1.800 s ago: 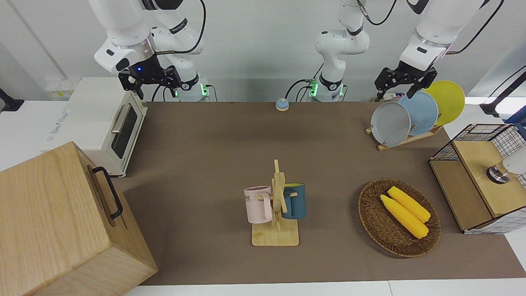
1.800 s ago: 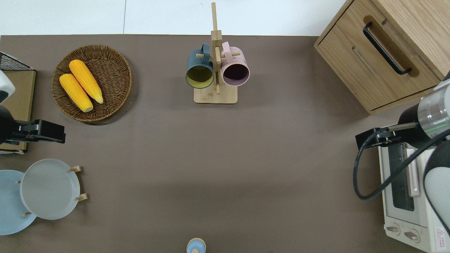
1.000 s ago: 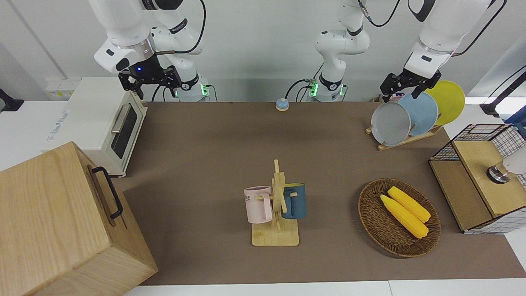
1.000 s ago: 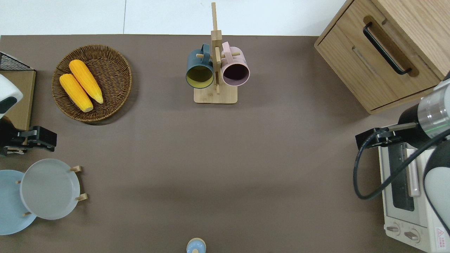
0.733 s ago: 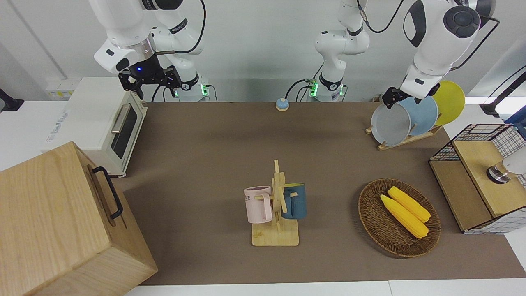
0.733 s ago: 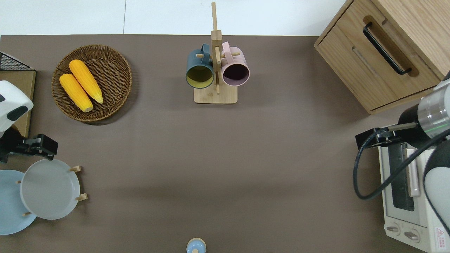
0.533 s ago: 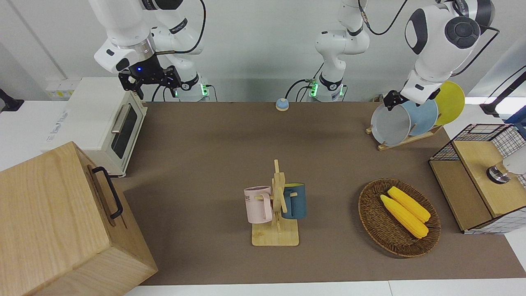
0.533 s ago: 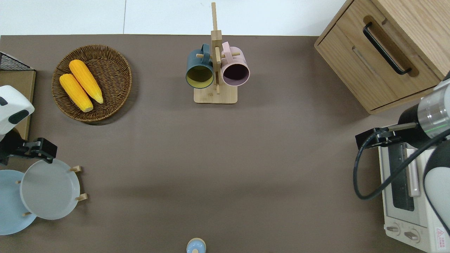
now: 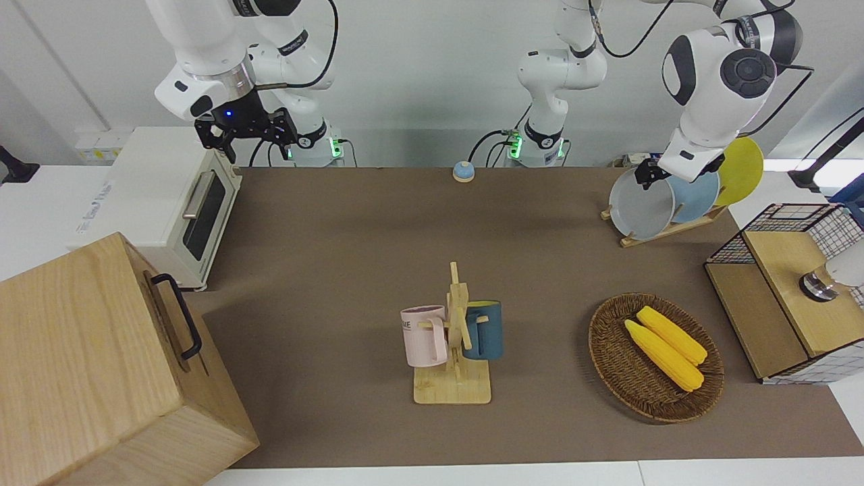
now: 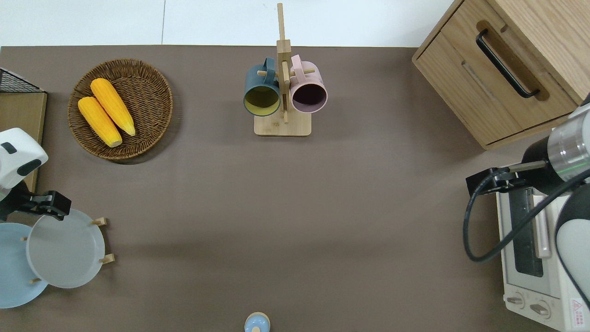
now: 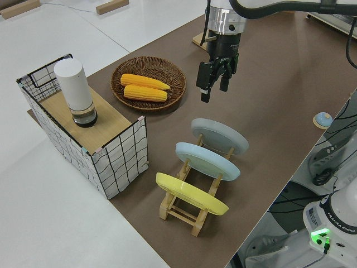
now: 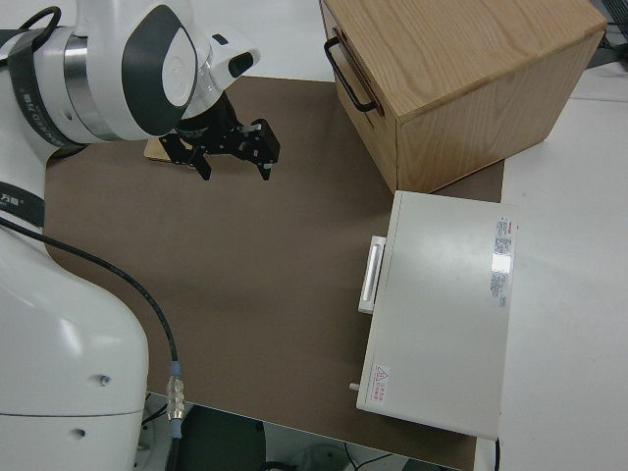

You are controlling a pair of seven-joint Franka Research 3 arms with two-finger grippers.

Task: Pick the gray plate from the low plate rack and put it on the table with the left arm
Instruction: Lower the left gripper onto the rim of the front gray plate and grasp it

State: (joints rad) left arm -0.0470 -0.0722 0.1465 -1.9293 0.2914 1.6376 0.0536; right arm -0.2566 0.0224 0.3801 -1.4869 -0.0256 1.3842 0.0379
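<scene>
The gray plate point(image 9: 640, 204) point(image 10: 64, 249) point(image 11: 220, 135) leans in the low plate rack point(image 9: 669, 229) point(image 11: 184, 207) at the left arm's end of the table point(image 10: 295, 207), in the slot toward the table's middle. My left gripper point(image 9: 650, 175) point(image 10: 51, 204) point(image 11: 213, 92) hangs open just over the plate's rim that is farthest from the robots, fingers pointing down and not touching it. My right gripper point(image 9: 246, 129) point(image 12: 233, 157) is parked and open, holding nothing.
A light blue plate point(image 11: 207, 160) and a yellow plate point(image 11: 191, 194) fill the rack's other slots. A wicker basket point(image 10: 152, 115) with two corn cobs, a wire crate point(image 11: 120, 162) with a white canister, a mug tree point(image 10: 282, 83), a toaster oven point(image 9: 169, 202) and a wooden drawer box point(image 9: 94, 364) also stand on the table.
My left gripper has come down and swung from beside the wire crate to just above the gray plate's rim. The plate and the right arm have not moved.
</scene>
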